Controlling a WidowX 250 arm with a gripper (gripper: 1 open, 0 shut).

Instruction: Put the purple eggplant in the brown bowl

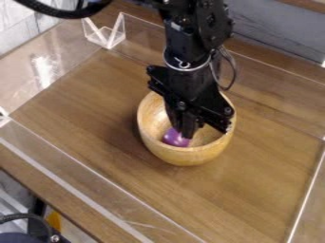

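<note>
The eggplant (176, 139) is inside the bowl (185, 154), near the bottom, partly hidden under the claw (185, 129). The claw is closed, above the bowl's inside. If it holds the eggplant, I cannot tell. The bowl stands on the table (95, 133).

Jaws (185, 125) block the bowl's (185, 155) middle; open table (95, 114) lies left of it.

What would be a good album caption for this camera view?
Black robot gripper reaching into a round light-brown wooden bowl, above a glossy purple toy eggplant.
</note>
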